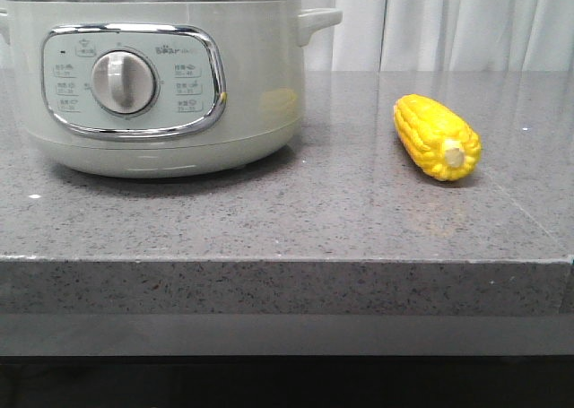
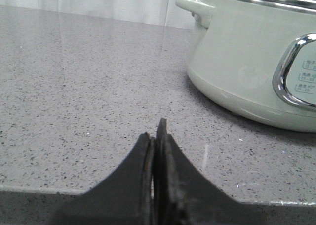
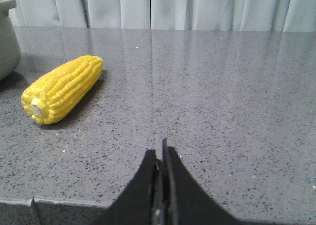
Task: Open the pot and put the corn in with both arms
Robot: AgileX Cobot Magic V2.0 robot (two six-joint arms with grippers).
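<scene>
Corn [image 1: 437,136] sits on the table [image 1: 269,211] right of the pot [image 1: 152,76], well apart, stub end toward you. You'd guess it's light, stiff and a bit slick on the kernels, so pinch it across the middle. Pot lid looks heavier; its top is out of view. Left gripper [image 2: 157,136] and right gripper [image 3: 160,156] both have jaws pressed together, holding nothing.

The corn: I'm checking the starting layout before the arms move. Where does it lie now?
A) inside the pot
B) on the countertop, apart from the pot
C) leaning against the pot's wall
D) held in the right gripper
B: the corn lies flat on the countertop, with bare stone between it and the pot.
</scene>
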